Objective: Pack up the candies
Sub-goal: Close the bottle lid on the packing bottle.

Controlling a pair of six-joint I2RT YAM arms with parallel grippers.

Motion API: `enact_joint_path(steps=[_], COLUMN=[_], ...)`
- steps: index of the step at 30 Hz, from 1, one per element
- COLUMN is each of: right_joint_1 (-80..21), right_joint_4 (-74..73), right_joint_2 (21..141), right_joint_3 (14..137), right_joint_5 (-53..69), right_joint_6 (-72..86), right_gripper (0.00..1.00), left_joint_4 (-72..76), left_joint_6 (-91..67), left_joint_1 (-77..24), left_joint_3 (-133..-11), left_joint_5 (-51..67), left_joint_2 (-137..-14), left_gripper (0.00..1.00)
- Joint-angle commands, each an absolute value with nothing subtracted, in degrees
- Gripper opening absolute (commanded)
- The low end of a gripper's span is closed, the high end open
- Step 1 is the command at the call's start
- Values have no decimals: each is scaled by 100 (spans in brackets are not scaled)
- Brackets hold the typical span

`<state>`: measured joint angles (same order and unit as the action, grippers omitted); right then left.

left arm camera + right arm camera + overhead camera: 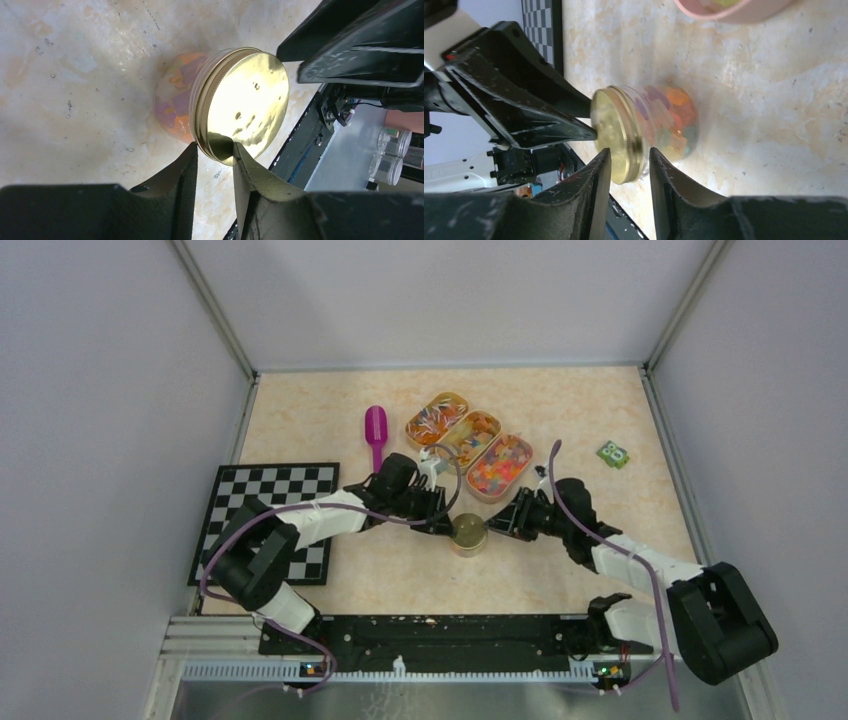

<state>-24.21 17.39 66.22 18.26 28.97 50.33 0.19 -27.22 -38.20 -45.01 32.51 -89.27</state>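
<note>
While the left end effector (214, 150) pinches the gold lid (245, 100) by its rim, the right end effector (629, 152) straddles the jar (172, 97) neck; whether it grips cannot be told. The candies (674, 125) fill the jar at the middle of the counter (560, 575). Capping step, by appearance; next, the lid likely needs twisting tight against a steadied jar.

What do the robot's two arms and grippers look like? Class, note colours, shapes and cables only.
Both the left arm and the right arm alternate white link covers with bulky black joint housings. A purple cable runs along each arm. The left gripper and right gripper are black, each with two tapering fingers whose inner faces look textured.
</note>
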Motion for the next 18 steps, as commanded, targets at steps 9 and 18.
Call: enact_joint_path(steps=[9, 18], right_joint_1=[-2314, -2316], right_joint_4=[288, 580], right_joint_2=[6888, 7542], right_joint_3=[3162, 2728], right_joint_5=[2981, 3043], right_joint_6=[3873, 3637], right_gripper=[35, 25], left_joint_4=[-593, -755], left_joint_6=[-2174, -2223], left_joint_1=[-3850, -3859], left_joint_3=[-4860, -4890], left_joint_5=[3210, 2992], left_joint_2=[-9228, -9298], left_gripper=[41, 43])
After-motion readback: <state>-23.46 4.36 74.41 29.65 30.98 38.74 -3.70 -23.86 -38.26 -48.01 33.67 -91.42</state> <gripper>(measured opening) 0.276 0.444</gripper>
